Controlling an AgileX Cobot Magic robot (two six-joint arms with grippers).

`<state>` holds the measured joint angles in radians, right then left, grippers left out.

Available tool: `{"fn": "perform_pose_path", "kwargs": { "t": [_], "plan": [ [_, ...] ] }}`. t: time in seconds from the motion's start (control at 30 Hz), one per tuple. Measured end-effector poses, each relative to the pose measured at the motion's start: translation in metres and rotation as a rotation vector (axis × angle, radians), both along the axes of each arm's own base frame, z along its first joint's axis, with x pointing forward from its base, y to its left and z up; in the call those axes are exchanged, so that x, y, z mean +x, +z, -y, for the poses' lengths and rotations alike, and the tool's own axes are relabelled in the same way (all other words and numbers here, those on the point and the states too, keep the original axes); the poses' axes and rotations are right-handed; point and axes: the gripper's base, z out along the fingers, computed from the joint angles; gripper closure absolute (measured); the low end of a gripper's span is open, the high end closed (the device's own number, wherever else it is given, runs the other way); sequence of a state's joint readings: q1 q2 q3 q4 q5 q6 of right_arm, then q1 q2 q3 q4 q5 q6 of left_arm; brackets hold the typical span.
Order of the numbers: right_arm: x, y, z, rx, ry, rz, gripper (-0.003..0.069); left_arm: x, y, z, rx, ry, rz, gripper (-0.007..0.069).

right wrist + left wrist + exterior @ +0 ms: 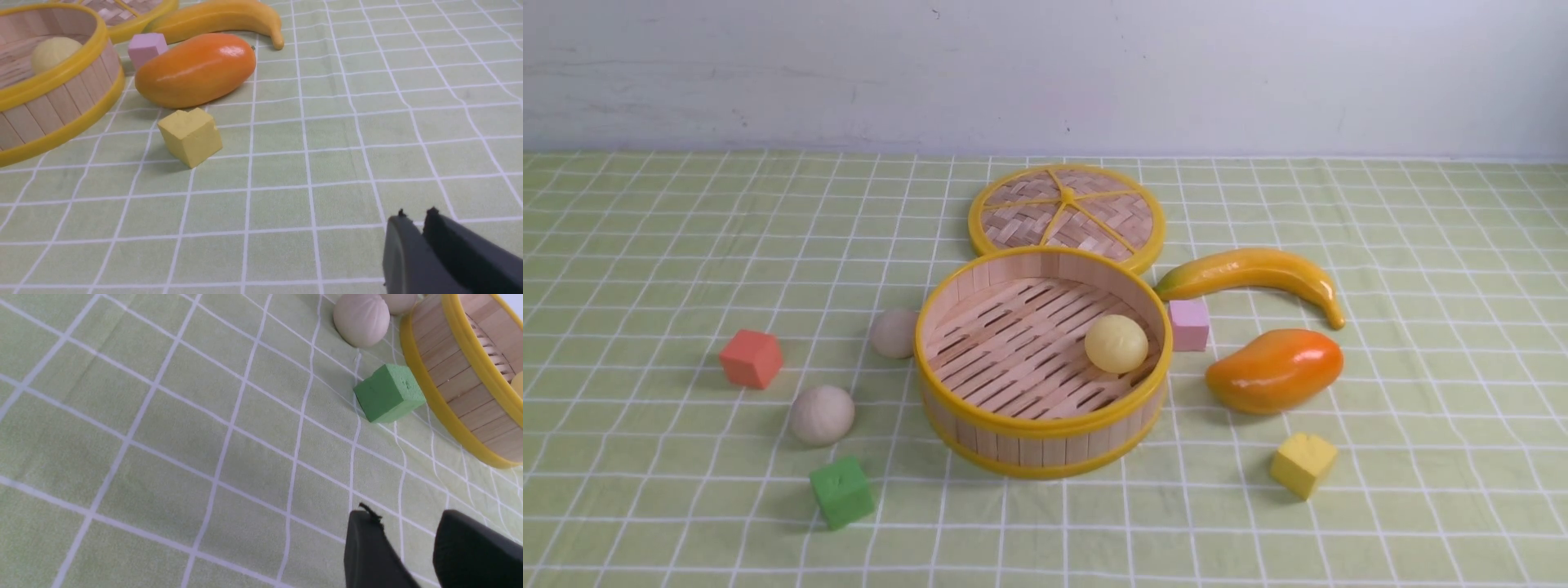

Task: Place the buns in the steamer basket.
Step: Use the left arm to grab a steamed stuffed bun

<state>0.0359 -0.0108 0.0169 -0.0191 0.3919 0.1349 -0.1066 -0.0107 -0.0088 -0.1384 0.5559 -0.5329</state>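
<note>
Buns: yellow bun (1116, 344) in steamer basket (1042, 428), 3 o'clock side; near beige bun (822, 415) at 8 o'clock, far beige bun (894, 333) at 9, both outside. Prob. light, soft, roll-prone; pinch across middle. Left gripper (408, 516) parted, right gripper (414, 216) clenched, both empty.

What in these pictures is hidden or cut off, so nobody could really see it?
Front view: both arms lie outside the frame.
Front view: the steamer basket hides part of the far beige bun and the pink cube.
Left wrist view: the picture's edge cuts the left end effector to its fingertips and the yellow bun to a sliver.
Right wrist view: the right end effector shows only its tips.
</note>
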Motion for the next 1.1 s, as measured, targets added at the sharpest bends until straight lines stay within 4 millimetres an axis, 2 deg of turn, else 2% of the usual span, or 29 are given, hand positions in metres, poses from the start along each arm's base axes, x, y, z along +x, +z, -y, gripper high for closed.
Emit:
{"fn": "perform_pose_path", "kwargs": {
  "t": [1.1],
  "plan": [
    [0.0000,0.0000,0.0000,0.000,0.000,0.000,0.0554,0.0000,0.0000,0.0000,0.000,0.000,0.000,0.0386]
  ]
}}
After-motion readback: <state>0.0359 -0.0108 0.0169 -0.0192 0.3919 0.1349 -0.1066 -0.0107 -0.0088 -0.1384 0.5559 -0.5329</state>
